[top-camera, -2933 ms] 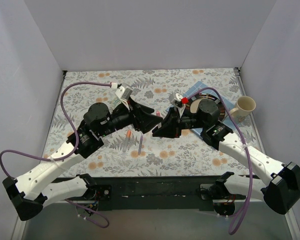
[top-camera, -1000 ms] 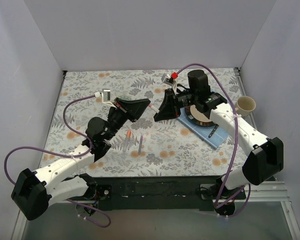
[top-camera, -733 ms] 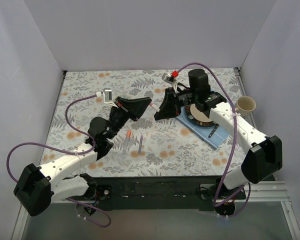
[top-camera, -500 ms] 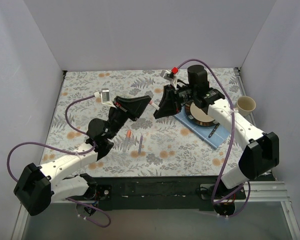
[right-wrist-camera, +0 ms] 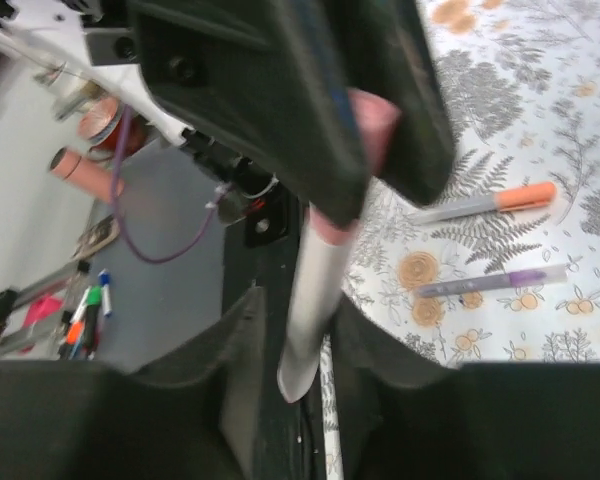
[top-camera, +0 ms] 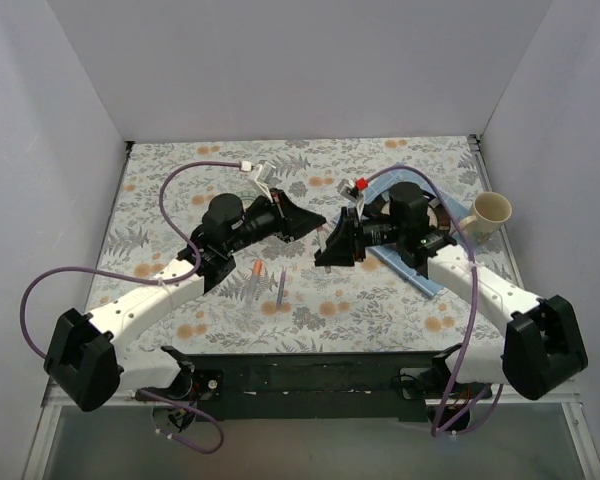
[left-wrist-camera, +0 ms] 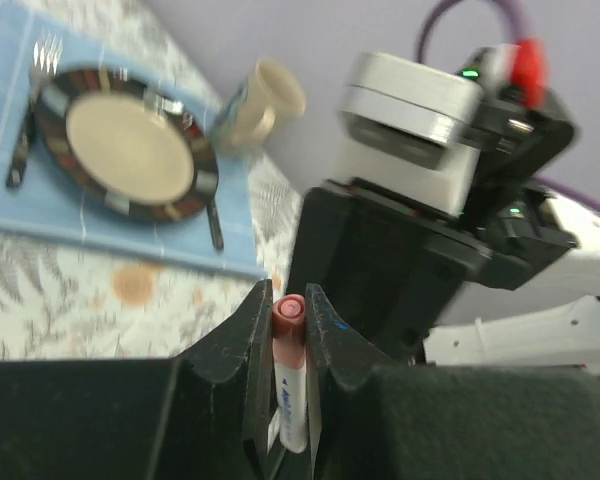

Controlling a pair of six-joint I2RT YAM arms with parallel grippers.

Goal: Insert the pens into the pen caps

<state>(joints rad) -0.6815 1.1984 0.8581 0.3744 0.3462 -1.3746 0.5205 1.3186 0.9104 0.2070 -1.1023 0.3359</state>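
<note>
L gripper (left-wrist-camera: 289, 296) clamped on pinkish-red plastic pen cap (left-wrist-camera: 290, 310) at its fingertips. R gripper (right-wrist-camera: 298, 305) opening around slim pale-white pen barrel (right-wrist-camera: 315, 260), far end touching L gripper. Orange-capped pen (right-wrist-camera: 480, 205) & purple pen (right-wrist-camera: 495, 282) on floral tabletop (right-wrist-camera: 540, 100) beyond.

The worktop (top-camera: 180, 180) is covered with a cloth that has grey leaves and orange flowers on it. Near the middle lie an orange-capped pen (top-camera: 254, 282) and a purple pen (top-camera: 280, 289), side by side and not touching. On the right side lies a blue mat (top-camera: 427, 279), and a pale cup (top-camera: 489, 213) stands near it, close to the wall.
</note>
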